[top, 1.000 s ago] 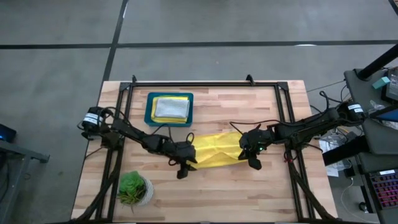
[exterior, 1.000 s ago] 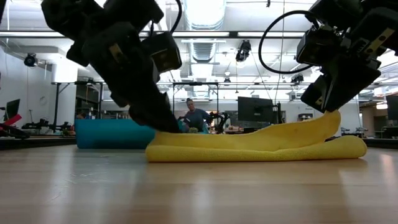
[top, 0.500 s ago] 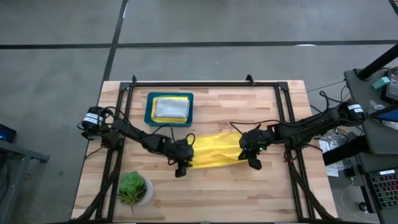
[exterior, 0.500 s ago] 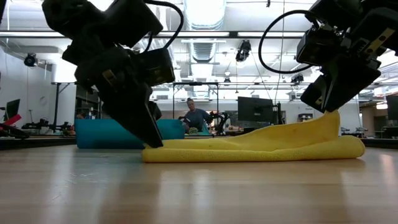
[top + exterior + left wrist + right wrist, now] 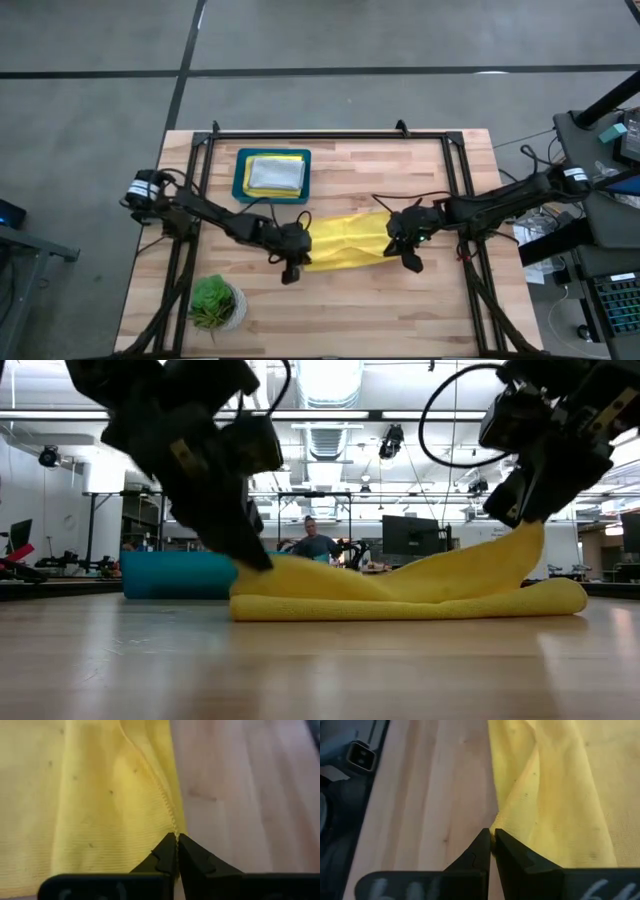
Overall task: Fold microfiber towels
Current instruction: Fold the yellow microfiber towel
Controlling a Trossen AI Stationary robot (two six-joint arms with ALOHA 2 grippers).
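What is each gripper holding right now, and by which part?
Both hold the same yellow towel. The left gripper is pinched on its stitched edge at one end; the right gripper is pinched on the edge at the opposite end, lifted off the table.

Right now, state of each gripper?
Left gripper: shut on the yellow towel, at its edge.
Right gripper: shut on the yellow towel's opposite edge.

Both arms are showing as dark, slender jointed links, with black cables looping loosely along them and arcing over the wrists. The left arm (image 5: 215,218) is carrying a white-marked cylindrical joint near its base, and the right arm (image 5: 500,205) is carrying a similar one. Each gripper's fingers (image 5: 165,857) are tapering into black, angular, notched wedges.
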